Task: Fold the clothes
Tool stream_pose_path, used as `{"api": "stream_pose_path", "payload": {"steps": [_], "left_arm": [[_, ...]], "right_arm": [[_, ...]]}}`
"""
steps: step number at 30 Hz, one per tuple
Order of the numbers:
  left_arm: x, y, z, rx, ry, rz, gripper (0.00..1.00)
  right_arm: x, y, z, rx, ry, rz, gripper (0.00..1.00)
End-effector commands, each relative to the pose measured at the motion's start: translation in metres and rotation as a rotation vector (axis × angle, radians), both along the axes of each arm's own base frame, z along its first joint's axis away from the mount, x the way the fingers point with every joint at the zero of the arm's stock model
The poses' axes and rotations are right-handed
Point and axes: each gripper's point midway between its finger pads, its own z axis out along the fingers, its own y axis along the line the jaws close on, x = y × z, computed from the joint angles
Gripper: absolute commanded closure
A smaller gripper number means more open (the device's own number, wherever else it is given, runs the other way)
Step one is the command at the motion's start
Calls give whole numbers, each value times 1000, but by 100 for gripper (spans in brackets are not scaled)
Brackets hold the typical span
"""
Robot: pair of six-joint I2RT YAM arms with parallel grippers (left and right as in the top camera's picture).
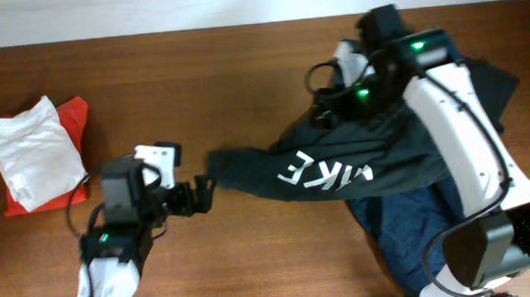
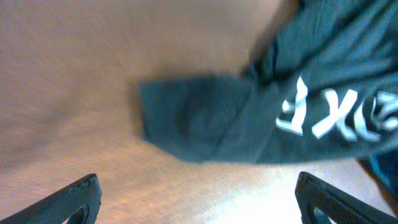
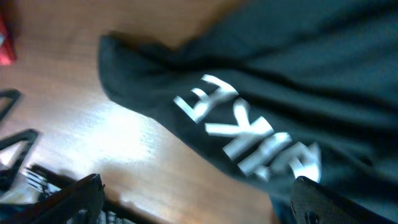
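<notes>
A dark garment with white NIKE lettering [image 1: 326, 168] lies across the right half of the table, with one long end stretched left [image 1: 225, 165]. My left gripper [image 1: 201, 195] is open and empty, just left of that end, which shows ahead of the fingers in the left wrist view [image 2: 186, 118]. My right gripper [image 1: 329, 103] hovers over the garment's upper edge, open and empty. The lettering shows below it in the right wrist view [image 3: 249, 134].
A blue garment [image 1: 408, 227] lies under the dark one at the lower right. A folded white shirt [image 1: 25, 145] sits on a red garment [image 1: 74, 114] at the far left. Bare wooden table [image 1: 243, 85] lies between them.
</notes>
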Motion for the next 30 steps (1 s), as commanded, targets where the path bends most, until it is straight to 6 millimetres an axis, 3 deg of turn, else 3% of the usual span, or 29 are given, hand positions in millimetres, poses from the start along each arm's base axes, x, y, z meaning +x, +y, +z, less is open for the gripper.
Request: {"api": "stream_pose_path", "payload": {"steps": [1,3,4,5,6,7,8,9,10,11,13,14,15,16,18,20,21,23,24,27,29,30], "left_arm": [[5,-31,-54,-44,168,-94,1],[10,-39,-96,-35,249,-114,1],[15,-43,-107,-34,251,-125,2],[20,-56,-114,-59,229,-166,11],[26,-72,-110,-102,185,-219,25],[33,-82,-102,-108,124,-247,69],[37,-86,-98,-112,93,-256,98],[41,-87,-94,-135,98,-233,99],[44,-91,-79,-160,82,-249,99],[50,-95,-37,-195,47,-262,99],[53,-104,87,-254,-115,-325,99],[52,-96,135,-222,-211,-292,99],[51,-80,166,-176,-281,-220,99],[44,-62,173,-131,-291,-147,99],[32,-18,162,-52,-223,1,99],[44,47,189,65,-350,225,99],[55,68,201,74,-407,286,99],[82,100,182,120,-379,360,99],[104,110,151,127,-311,375,99],[150,125,104,156,-273,401,99],[174,143,101,170,-292,440,99],[179,151,114,172,-310,457,99]], "right_arm": [[-6,-41,1,-16,72,-130,1],[-11,-60,0,-21,107,-183,1],[-11,-62,0,-22,110,-188,1],[-11,-62,0,-21,109,-188,1],[-11,-63,0,-26,109,-189,1],[-11,-65,-1,-36,109,-190,1],[-11,-65,-1,-36,110,-190,1],[-11,-68,-2,-54,108,-193,1],[-11,-75,-4,-100,105,-200,1],[-11,-84,-7,-155,99,-208,1],[-8,-92,-8,-201,83,-215,1],[-7,-92,-8,-200,78,-216,1],[-7,-92,-8,-200,78,-216,1],[-7,-96,-9,-223,78,-219,1],[-9,-104,-10,-269,81,-225,1],[-8,-113,-11,-295,75,-241,1],[-7,-119,-11,-294,78,-259,1],[-10,-131,-11,-294,93,-292,1],[-11,-138,-11,-294,101,-310,1],[-13,-144,-11,-294,109,-328,1],[-15,-151,-12,-332,114,-333,1],[-15,-152,-12,-340,115,-334,1]]}}
